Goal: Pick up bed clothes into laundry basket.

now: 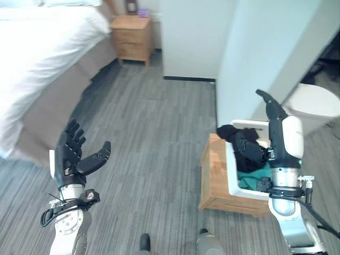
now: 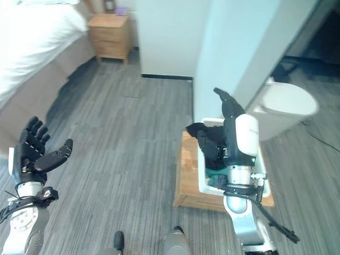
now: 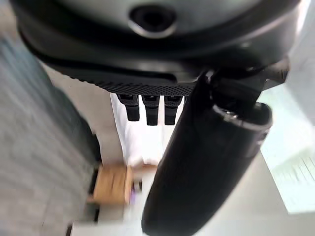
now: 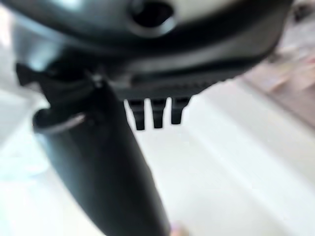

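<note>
The laundry basket (image 1: 234,178), a white tub, sits on a low wooden bench (image 1: 212,175) at the right of the scene, its long axis running from near to far beside the pale wall (image 1: 249,58). Dark clothes (image 1: 239,139) lie heaped in it, spilling over the far left rim, with a teal garment (image 1: 254,175) lower down toward the near end. The right robot hand (image 1: 276,119) stands upright over the basket's right side, forearm vertical, fingertips pointing up and to the far left; its fingers are straight in the right wrist view and it holds nothing, though whether it touches the clothes cannot be told. The left robot hand (image 1: 74,156) is raised at the near left over the grey floor (image 1: 154,138), palm turned inward, fingers spread and straight, thumb stretched out to the right, gripping nothing. A bed (image 1: 37,58) with white bedding lies at the far left, and a wooden nightstand (image 1: 132,38) stands beyond it against the far wall. A white round-topped seat (image 1: 316,103) is at the far right.
</note>
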Robot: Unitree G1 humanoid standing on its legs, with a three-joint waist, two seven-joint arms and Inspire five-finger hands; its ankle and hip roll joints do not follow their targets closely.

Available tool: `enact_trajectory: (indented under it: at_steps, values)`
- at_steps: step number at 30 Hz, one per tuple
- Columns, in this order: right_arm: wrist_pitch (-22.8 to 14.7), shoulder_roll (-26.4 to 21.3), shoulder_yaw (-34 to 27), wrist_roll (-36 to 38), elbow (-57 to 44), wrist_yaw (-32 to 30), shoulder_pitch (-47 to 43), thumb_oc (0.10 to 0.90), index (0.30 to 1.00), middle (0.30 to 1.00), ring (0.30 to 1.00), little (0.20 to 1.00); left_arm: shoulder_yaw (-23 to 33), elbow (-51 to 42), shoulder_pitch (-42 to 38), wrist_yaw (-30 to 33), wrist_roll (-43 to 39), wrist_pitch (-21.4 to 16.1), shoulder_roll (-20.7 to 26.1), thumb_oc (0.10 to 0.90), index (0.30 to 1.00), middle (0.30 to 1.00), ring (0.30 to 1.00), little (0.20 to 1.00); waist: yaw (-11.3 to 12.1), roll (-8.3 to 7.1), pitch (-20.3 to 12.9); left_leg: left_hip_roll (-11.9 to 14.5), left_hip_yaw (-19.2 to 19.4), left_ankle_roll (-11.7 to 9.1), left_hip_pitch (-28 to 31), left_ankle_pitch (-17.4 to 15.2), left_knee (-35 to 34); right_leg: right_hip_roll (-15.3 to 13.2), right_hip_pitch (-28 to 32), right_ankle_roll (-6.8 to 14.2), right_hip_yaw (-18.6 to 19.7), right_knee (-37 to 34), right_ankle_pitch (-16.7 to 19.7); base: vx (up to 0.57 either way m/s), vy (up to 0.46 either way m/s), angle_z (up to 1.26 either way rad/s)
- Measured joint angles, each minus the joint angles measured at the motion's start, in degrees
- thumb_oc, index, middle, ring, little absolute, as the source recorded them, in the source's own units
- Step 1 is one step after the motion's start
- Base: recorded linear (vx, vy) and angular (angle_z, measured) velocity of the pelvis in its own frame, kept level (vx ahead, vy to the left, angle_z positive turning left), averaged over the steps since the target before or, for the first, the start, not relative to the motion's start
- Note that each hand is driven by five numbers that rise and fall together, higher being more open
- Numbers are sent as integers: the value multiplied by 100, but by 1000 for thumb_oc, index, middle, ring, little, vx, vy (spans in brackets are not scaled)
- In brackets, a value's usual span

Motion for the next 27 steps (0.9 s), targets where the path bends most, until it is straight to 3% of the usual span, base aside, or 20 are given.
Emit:
enact_trajectory:
  at_steps: [4, 5, 6, 7, 8, 9, 10, 11, 12, 13, 14, 15, 17, 18, 19, 21, 22, 24, 25, 27]
  values:
    - [-56, -174, 374, 774, -10, 169, -598, 800, 900, 900, 900, 900, -126, 72, -12, -28, -13, 20, -290, 800, 900, 900, 900, 900, 129, 94, -12, 69, -18, 130, -393, 3, -5, 294, 7, 6, 451, -298, 183, -279, 50, 18]
    - [-86, -170, 419, 883, -10, 204, -596, 800, 900, 900, 900, 900, -166, 73, -40, -63, -18, 24, -326, 800, 900, 900, 900, 900, 114, 94, -11, 68, -42, 320, -461, 196, 9, 342, 11, -9, 456, -249, 173, -470, 61, 109]
    - [-112, -162, 491, 1273, 54, 310, -631, 800, 900, 900, 900, 900, -424, 46, -245, -179, -98, 20, -446, 800, 900, 900, 900, 900, 66, 115, 81, 51, -122, 541, -632, 590, 133, 377, -1, -166, 282, 1, -52, -485, 60, 165]
    - [-80, -183, 724, 1522, 117, 454, -688, 800, 900, 900, 900, 900, -590, 106, -269, -272, -231, 37, -429, 800, 900, 900, 900, 900, 53, 134, 162, 159, 366, 964, -620, 330, -103, 285, 101, -308, -77, 69, -21, -343, 47, 238]
    - [-14, -173, 1045, 1747, 120, 609, -735, 800, 900, 900, 900, 900, -735, 176, -334, -272, -248, 62, -351, 800, 900, 900, 900, 900, -95, 43, 194, 277, 1340, 1011, -632, -370, -143, 21, 251, -409, -535, -176, 113, -212, 34, 196]
    - [31, -171, 1237, 1824, 127, 706, -835, 800, 900, 900, 900, 900, -797, 244, -396, -211, -243, 72, -326, 800, 900, 900, 900, 900, -117, -7, 221, 296, 1746, 961, -662, -524, -119, -123, 315, -387, -714, -274, 128, -138, 41, 173]
    - [26, -145, 1558, 1907, 201, 821, -1019, 800, 900, 900, 900, 900, -908, 470, -547, -192, -202, 109, -240, 800, 900, 900, 900, 900, -39, -67, 281, 283, 2148, 790, -692, -215, 232, -332, 394, -345, -1010, -336, 128, -108, 49, 113]
    - [27, -147, 1793, 1929, 247, 953, -1075, 800, 900, 900, 900, 900, -1003, 556, -540, -201, -201, 201, -229, 800, 900, 900, 900, 900, 15, -51, 268, 278, 2237, 668, -537, -32, 640, -350, 420, -278, -1096, -336, 44, -122, 178, 164]
    - [-40, -200, 1948, 1941, 256, 1010, -1003, 800, 900, 900, 900, 900, -1024, 570, -426, -254, -190, 268, -279, 800, 900, 900, 900, 900, -91, 206, 150, 485, 2554, 312, -404, 338, 611, -398, 698, -217, -1757, -367, -23, -75, 210, 201]
    - [-44, -226, 1928, 1993, 288, 991, -922, 800, 900, 900, 900, 900, -1028, 626, -564, -269, -191, 267, -315, 800, 900, 900, 900, 900, -236, 151, 160, 482, 2717, 492, -399, 429, 513, -563, 866, -166, -2229, -395, -86, 72, 254, 226]
    - [-4, -195, 1976, 2045, 326, 1009, -918, 800, 900, 900, 900, 900, -994, 641, -595, -240, -228, 269, -324, 800, 900, 900, 900, 900, -161, 48, 160, 501, 3297, 674, -400, 322, 442, -750, 1010, -160, -2610, -490, -72, 168, 210, 189]
    - [19, -172, 2001, 2093, 346, 1009, -910, 800, 900, 900, 900, 900, -995, 683, -665, -270, -230, 269, -242, 800, 900, 900, 900, 900, -81, -60, 134, 498, 3732, 551, -363, 186, 480, -900, 1227, -90, -2947, -732, -26, 249, 236, 162]
    - [71, -39, 1992, 2165, 394, 1015, -893, 800, 900, 900, 900, 900, -959, 735, -600, -252, -216, 286, -91, 800, 900, 900, 900, 900, -47, -79, 78, 614, 3940, 253, -348, 370, 894, -965, 1896, -2, -3649, -1121, 42, 221, 258, 172]
    - [96, 22, 1996, 2167, 400, 1019, -875, 800, 900, 900, 900, 900, -944, 744, -539, -243, -215, 316, -24, 800, 900, 900, 900, 900, -35, -115, 42, 494, 3769, 128, -344, 421, 894, -1030, 1981, 9, -3729, -1099, 33, 161, 244, 161]
    - [110, 154, 2030, 2149, 380, 1061, -855, 800, 900, 900, 900, 900, -898, 735, -408, -268, -188, 511, 182, 800, 900, 900, 900, 900, 42, -155, -32, 235, 3481, 224, -351, 371, 791, -1173, 2065, -36, -3818, -849, 66, 121, 162, 131]
    - [101, 167, 1992, 2123, 374, 1096, -822, 800, 900, 900, 900, 900, -880, 737, -385, -275, -90, 624, 299, 800, 900, 900, 900, 900, 119, -121, -46, 68, 3247, 341, -291, 429, 560, -1408, 1885, 31, -3866, -74, 87, 169, 132, 114]
    - [101, 143, 1953, 2112, 378, 1132, -764, 800, 900, 900, 900, 900, -910, 742, -376, -281, -49, 634, 341, 800, 900, 900, 900, 900, 172, -122, -70, -82, 2899, 466, -230, 346, 393, -1505, 1769, 81, -3804, 241, -24, 144, 63, 133]
    - [92, 25, 1838, 2105, 286, 1142, -658, 800, 900, 900, 900, 900, -950, 736, -435, -348, -41, 642, 380, 800, 900, 900, 900, 900, 11, -168, -100, -373, 2489, 503, -187, 431, 184, -1830, 1449, 156, -3401, 470, -46, 187, 64, 138]
    - [91, 69, 1787, 2102, 286, 1143, -633, 800, 900, 900, 900, 900, -971, 729, -411, -396, 6, 642, 400, 800, 900, 900, 900, 900, 22, -118, -86, -406, 2236, 537, -188, 408, 128, -1785, 1192, 149, -2932, 332, -68, 263, 87, 91]
    - [92, 110, 1556, 2109, 277, 1139, -369, 800, 900, 900, 900, 900, -1024, 715, -406, -572, 73, 638, 351, 800, 900, 900, 900, 900, -127, 41, -92, -312, 1714, 642, -190, 508, -114, -1398, 878, 168, -2039, -310, -53, 274, 80, 110]
